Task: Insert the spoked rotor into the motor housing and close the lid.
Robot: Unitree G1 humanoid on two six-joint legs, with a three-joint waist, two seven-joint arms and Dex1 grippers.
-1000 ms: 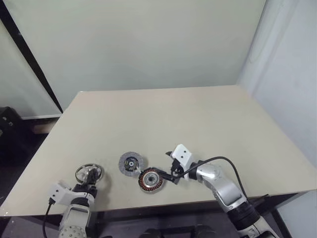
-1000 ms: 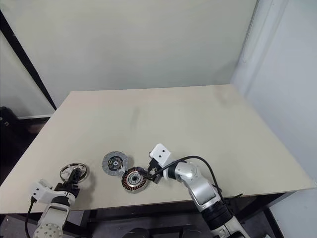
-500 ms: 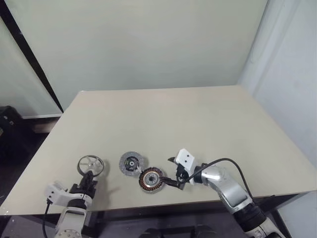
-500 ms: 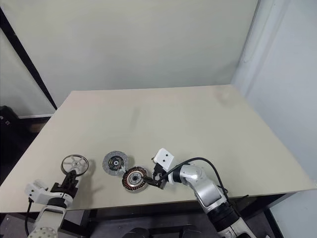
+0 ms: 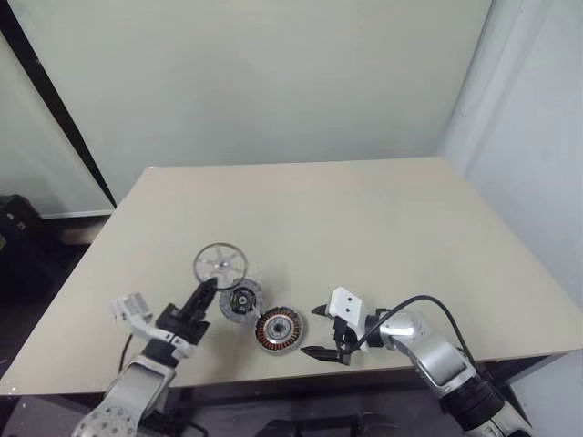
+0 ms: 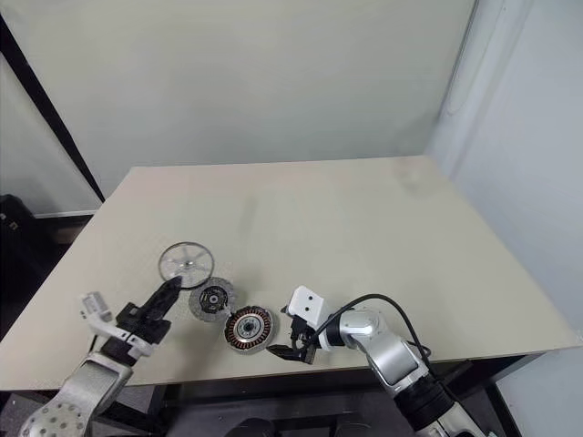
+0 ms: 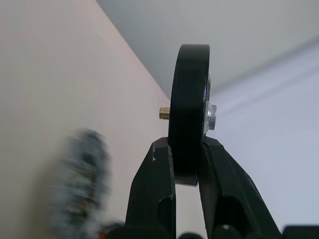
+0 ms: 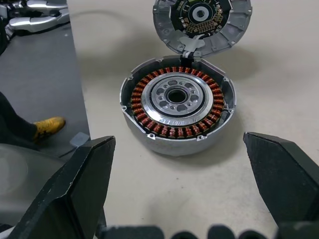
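Left gripper [image 5: 206, 288] pinches the spoked rotor [image 5: 219, 264] by its thin rim, holding the shiny silver wheel roughly flat, its small brass-coloured axle end pointing down, above the table [image 5: 364, 218] and up-left of the motor housing [image 5: 278, 329]. The housing, a round grey cup ringed with copper windings, lies flat, open upward, its lid [image 5: 242, 300] just beside. Right gripper [image 5: 330, 342] stands wide, near the housing's right side.

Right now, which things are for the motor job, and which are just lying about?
For the job:
- rotor, pinched in the left gripper, off the table
- housing with copper windings, open
- lid, hinged open beside the housing
- right gripper, jaws wide, near the housing

Just lying about:
- nothing else on the table
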